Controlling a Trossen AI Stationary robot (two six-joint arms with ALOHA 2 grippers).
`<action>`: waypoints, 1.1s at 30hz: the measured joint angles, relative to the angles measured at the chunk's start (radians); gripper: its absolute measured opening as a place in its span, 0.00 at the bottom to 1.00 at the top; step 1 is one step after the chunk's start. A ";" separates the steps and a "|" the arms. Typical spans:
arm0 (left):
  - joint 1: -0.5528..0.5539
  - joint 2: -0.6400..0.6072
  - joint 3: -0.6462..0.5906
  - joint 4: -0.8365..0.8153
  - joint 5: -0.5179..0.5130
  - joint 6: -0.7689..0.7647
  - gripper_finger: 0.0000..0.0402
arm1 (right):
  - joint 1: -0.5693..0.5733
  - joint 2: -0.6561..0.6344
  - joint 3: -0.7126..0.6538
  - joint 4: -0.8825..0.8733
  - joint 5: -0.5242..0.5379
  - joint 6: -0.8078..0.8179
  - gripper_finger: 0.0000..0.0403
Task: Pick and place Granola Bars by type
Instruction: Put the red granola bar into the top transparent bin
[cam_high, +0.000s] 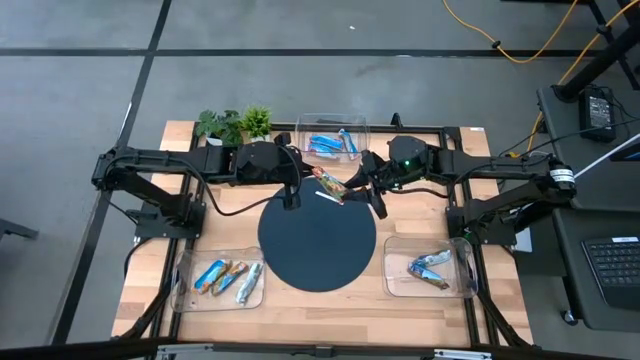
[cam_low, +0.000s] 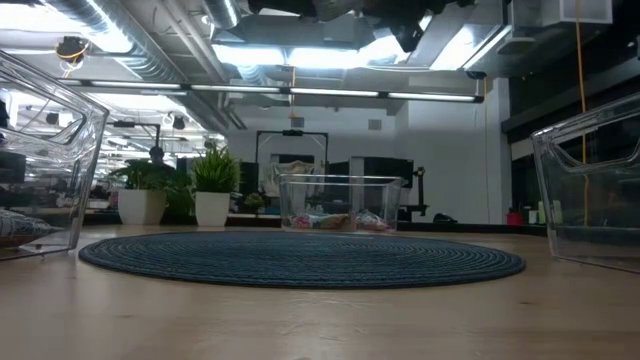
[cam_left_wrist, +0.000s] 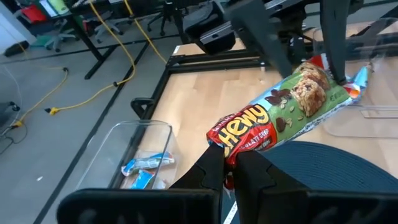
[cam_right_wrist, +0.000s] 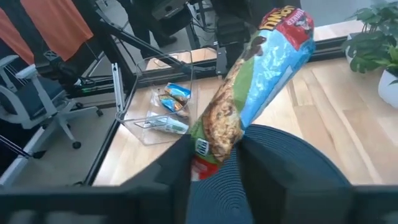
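One granola bar (cam_high: 331, 185) in a green, blue and red "Chewy" wrapper hangs in the air over the far edge of the round dark blue mat (cam_high: 317, 245). My left gripper (cam_high: 308, 173) is shut on its red end and my right gripper (cam_high: 353, 190) is still partly open around the opposite end. In the left wrist view the bar (cam_left_wrist: 280, 109) runs away from my left gripper (cam_left_wrist: 229, 174). In the right wrist view the bar (cam_right_wrist: 255, 81) rises from my right gripper (cam_right_wrist: 214, 163). More bars lie in three clear trays. My left gripper pinches the bar's red end (cam_left_wrist: 227, 144) between its two fingers, coming level from the table's left and lying along the bar. The bar is lifted clear and slants away from the fingers. My right gripper has the bar's other end (cam_right_wrist: 202, 152) between its two fingers (cam_right_wrist: 180, 163), coming from the table's right and lying along the bar. The bar is clear of the mat and tilted.
A far tray (cam_high: 332, 140) holds blue bars, a near-left tray (cam_high: 220, 278) holds mixed bars, and a near-right tray (cam_high: 430, 268) holds blue ones. A thin white strip (cam_high: 328, 197) lies on the mat's far edge. Potted plants (cam_high: 235, 125) stand at the far left.
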 joint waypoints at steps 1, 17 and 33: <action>0.000 0.000 0.000 0.000 -0.007 0.000 0.02 | 0.000 0.000 0.000 0.000 0.001 -0.011 0.29; -0.001 -0.002 0.072 -0.087 -0.066 0.025 0.21 | -0.014 0.000 0.012 0.030 0.050 -0.040 0.04; -0.002 -0.004 0.232 -0.270 -0.075 -0.079 0.49 | -0.050 0.000 0.109 -0.196 0.144 -0.128 0.03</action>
